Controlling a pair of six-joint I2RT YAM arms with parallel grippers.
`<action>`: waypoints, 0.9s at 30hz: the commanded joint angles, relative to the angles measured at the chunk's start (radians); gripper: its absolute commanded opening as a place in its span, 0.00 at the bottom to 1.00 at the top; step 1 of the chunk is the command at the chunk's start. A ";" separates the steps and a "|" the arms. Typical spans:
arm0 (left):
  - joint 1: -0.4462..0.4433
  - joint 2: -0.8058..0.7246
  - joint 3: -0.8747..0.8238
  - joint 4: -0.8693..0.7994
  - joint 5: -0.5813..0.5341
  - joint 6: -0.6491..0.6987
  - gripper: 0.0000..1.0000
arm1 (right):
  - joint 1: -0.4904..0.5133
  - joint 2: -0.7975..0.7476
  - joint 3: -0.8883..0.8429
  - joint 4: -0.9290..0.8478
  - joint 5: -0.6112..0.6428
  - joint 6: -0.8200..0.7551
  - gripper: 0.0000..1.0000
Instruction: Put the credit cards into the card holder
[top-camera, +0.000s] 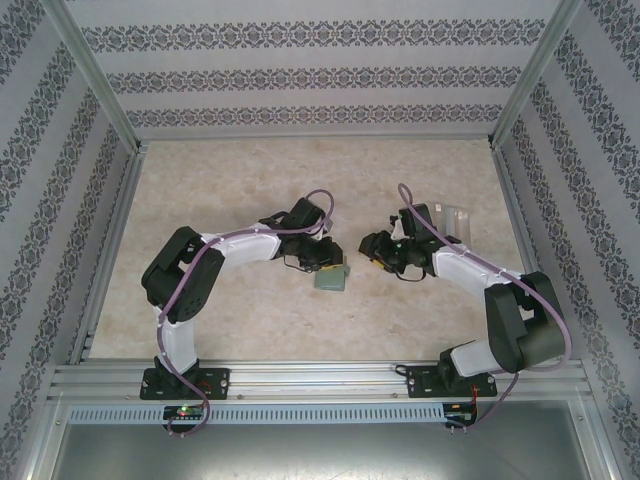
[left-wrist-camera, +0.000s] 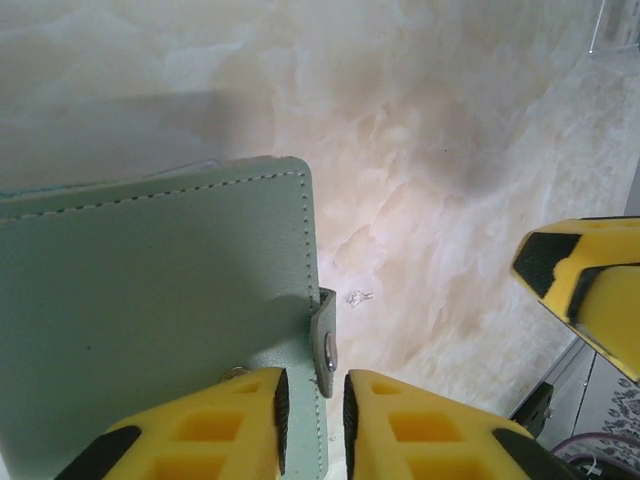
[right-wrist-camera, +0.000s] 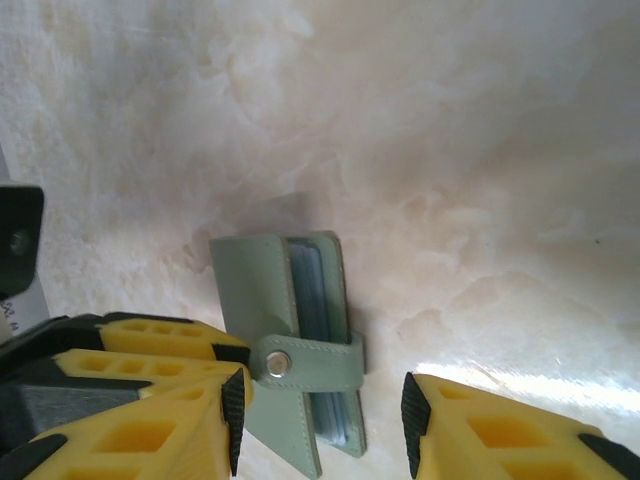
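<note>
**Fig.** L gripper (left-wrist-camera: 315, 392): jaws narrowly parted either side of card holder's (left-wrist-camera: 150, 330) snap tab (left-wrist-camera: 325, 338); grip can't be told. R gripper (right-wrist-camera: 322, 402): jaws open, clear of holder, to its right. Holder lies on table (top-camera: 250, 180), btwn both grippers; cards (right-wrist-camera: 318, 300) inside.

Card holder (top-camera: 331, 280): on the tabletop (top-camera: 240, 180), near centre, between the ends of the 2 arms, credit cards (right-wrist-camera: 318, 300) tucked between its 2 covers. Left fingers (left-wrist-camera: 240, 420): 1 on either side of the holder's edge at the snap tab (left-wrist-camera: 326, 345). Right fingers (right-wrist-camera: 480, 430): both clear of the holder, to its right.
</note>
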 joint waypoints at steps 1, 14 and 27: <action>-0.023 0.012 0.039 -0.056 -0.032 0.001 0.27 | -0.020 -0.016 -0.012 0.000 -0.034 -0.026 0.49; -0.040 0.059 0.089 -0.108 -0.037 0.029 0.16 | -0.037 -0.029 -0.021 -0.003 -0.032 -0.023 0.49; -0.039 0.062 0.118 -0.137 -0.027 0.076 0.00 | 0.040 -0.116 -0.157 0.046 -0.063 -0.005 0.56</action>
